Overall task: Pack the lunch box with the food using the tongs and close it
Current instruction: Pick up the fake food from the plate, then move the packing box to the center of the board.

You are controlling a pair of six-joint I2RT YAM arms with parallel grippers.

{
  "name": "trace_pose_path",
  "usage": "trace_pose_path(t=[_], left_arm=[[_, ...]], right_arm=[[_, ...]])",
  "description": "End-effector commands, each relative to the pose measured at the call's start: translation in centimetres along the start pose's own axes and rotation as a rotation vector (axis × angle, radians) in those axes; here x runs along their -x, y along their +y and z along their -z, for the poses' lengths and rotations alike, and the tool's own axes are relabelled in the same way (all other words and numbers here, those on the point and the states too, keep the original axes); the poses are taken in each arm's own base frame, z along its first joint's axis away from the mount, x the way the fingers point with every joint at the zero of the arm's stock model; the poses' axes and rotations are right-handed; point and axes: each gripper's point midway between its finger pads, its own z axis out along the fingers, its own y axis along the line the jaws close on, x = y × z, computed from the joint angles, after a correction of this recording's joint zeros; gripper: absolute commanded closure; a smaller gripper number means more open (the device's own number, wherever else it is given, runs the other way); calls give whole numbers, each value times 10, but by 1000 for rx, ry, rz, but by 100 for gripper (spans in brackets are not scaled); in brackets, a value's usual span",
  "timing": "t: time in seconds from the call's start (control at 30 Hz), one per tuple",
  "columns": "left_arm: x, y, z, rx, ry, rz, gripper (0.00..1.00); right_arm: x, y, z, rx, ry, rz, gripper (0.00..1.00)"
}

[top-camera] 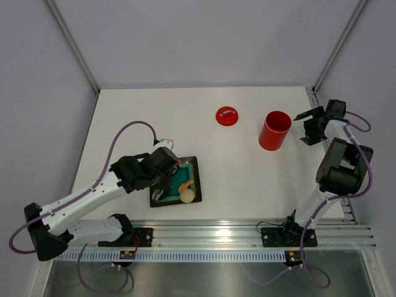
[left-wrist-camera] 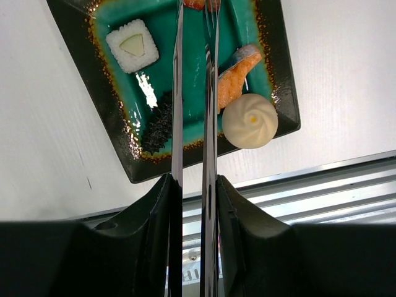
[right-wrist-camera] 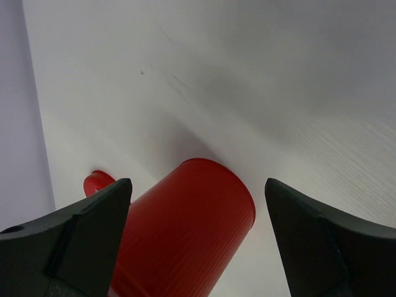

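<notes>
Though apart, lid [top-camera: 227, 116] near lunch box [top-camera: 274, 130]

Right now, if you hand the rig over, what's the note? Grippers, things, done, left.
Left gripper: shut on tongs, over the plate. Tips are by a small reddish piece at the frame edge; can't tell if it is gripped.
Right gripper: open, facing the box, apart from it.
Lid: off, lying left of the box.
Done: tongs in hand.
Left: rice cube, orange piece, beige disc and dark stick are on the plate. Pack all, then close.
</notes>
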Motion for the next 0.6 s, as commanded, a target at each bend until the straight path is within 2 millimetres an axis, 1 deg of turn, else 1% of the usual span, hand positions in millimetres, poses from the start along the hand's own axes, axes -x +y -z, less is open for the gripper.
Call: trace_pose_path(t=[0.0, 0.03, 0.1, 0.13, 0.2, 0.23, 0.33, 0.37, 0.43, 0.47, 0.53, 0.57], left_arm=[[26, -11, 24, -80, -102, 23, 100], [26, -12, 25, -88, -107, 25, 100], [29, -13, 30, -101, -118, 29, 100], [31, -14, 32, -108, -124, 29, 100], [36, -16, 35, -119, -137, 29, 100], [42, -19, 39, -129, -155, 34, 100], [54, -25, 47, -152, -188, 30, 100], [62, -28, 53, -166, -209, 26, 100], [70, -33, 58, -173, -224, 16, 100], [79, -36, 65, -187, -245, 12, 100], [84, -42, 67, -197, -245, 1, 100], [90, -46, 72, -213, -260, -5, 100]], right_arm=[[-1, 28, -12, 101, 71, 20, 4], [-6, 26, -19, 110, 106, 26, 4], [-12, 26, -23, 120, 136, 41, 4], [-20, 29, -24, 132, 158, 60, 4], [-31, 26, -26, 122, 182, 101, 4], [-44, 25, -28, 110, 211, 129, 4], [-63, 26, -28, 116, 256, 173, 4], [-76, 25, -28, 116, 277, 190, 4], [-88, 28, -25, 139, 295, 214, 4], [-100, 27, -26, 138, 314, 228, 4], [-112, 31, -22, 158, 335, 248, 4], [-121, 30, -22, 154, 350, 256, 4]])
